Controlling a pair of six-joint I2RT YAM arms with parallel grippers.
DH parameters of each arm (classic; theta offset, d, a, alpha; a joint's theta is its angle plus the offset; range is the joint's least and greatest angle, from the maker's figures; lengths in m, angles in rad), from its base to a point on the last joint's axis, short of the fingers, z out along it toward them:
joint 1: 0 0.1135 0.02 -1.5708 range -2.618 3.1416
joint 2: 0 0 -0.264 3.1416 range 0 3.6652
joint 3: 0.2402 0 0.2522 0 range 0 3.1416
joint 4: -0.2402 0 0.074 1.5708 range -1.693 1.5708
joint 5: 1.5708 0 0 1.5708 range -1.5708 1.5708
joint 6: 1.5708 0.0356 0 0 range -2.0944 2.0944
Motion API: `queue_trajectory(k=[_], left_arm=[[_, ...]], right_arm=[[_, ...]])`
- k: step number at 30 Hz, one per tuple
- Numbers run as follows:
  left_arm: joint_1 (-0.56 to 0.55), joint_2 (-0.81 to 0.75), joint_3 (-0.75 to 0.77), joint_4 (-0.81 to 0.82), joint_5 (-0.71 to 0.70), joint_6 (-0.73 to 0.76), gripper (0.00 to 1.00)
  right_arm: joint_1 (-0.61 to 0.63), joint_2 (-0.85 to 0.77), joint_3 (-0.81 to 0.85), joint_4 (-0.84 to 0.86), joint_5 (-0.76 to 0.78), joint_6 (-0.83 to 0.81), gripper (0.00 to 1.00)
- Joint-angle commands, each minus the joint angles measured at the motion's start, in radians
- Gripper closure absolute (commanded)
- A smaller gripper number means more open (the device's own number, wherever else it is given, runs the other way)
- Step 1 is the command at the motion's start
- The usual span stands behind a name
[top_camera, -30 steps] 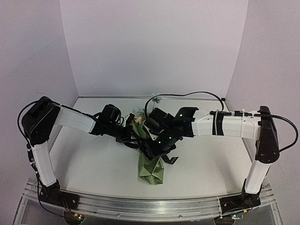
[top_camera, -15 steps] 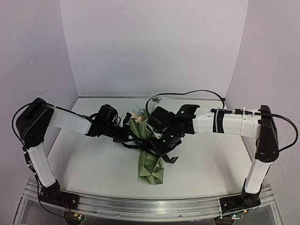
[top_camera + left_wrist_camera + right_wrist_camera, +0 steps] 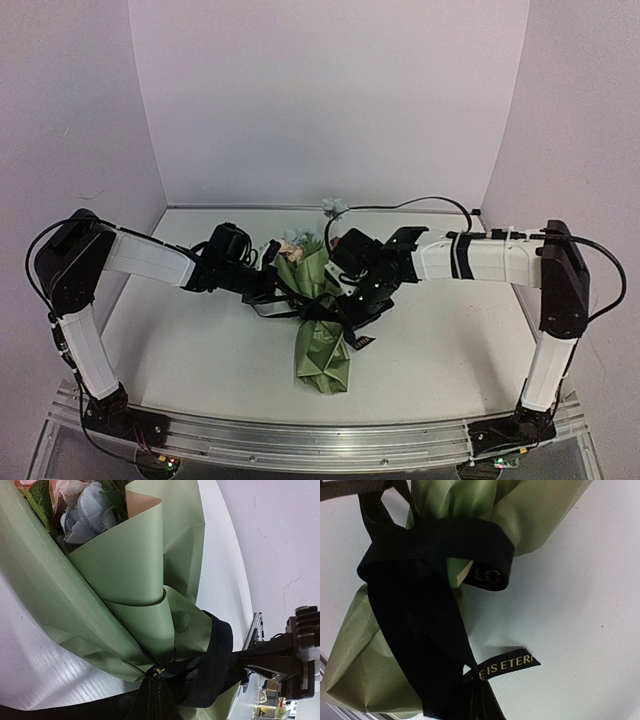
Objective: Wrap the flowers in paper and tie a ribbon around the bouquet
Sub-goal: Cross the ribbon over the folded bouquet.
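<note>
The bouquet lies mid-table, an olive-green paper cone with its narrow end toward the near edge. The flowers, pale blue and pink, show at its wide end. The black ribbon is looped and crossed around the cone's waist; a short tail with gold lettering sticks out. My left gripper is shut on one ribbon strand at the cone's left. On the cone's right, my right gripper is shut on the other strand.
A pale blue bloom of the bouquet reaches toward the back wall beside the right arm's black cable. The aluminium rail runs along the near edge, just in front of the cone's narrow end.
My right gripper has shut on the ribbon and drawn back to the right, turning its wrist. The loop sits tighter on the cone. The left arm eased slightly left.
</note>
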State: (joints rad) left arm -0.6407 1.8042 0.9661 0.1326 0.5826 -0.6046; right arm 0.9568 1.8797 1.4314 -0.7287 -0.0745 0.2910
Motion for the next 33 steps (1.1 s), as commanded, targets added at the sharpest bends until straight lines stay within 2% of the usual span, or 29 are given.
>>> queue_trajectory(k=[1,6,11,22,33], left_arm=[[0.0,-0.027,-0.006,0.029,-0.004,-0.013,1.0],[0.003,-0.063,-0.038,0.009,-0.014,-0.007,1.0],[0.008,-0.093,-0.055,-0.015,-0.014,0.006,1.0],[0.009,-0.109,-0.065,-0.006,-0.013,-0.009,1.0],[0.009,-0.16,-0.121,-0.003,-0.109,-0.062,1.0]], right_arm=[[0.046,-0.001,-0.06,0.11,-0.048,0.075,1.0],[0.118,-0.031,-0.106,0.173,0.002,0.155,1.0],[0.123,-0.069,-0.139,0.18,0.057,0.169,1.0],[0.013,-0.129,-0.101,0.04,0.061,0.061,1.0],[-0.037,-0.102,-0.063,-0.006,0.074,0.005,1.0]])
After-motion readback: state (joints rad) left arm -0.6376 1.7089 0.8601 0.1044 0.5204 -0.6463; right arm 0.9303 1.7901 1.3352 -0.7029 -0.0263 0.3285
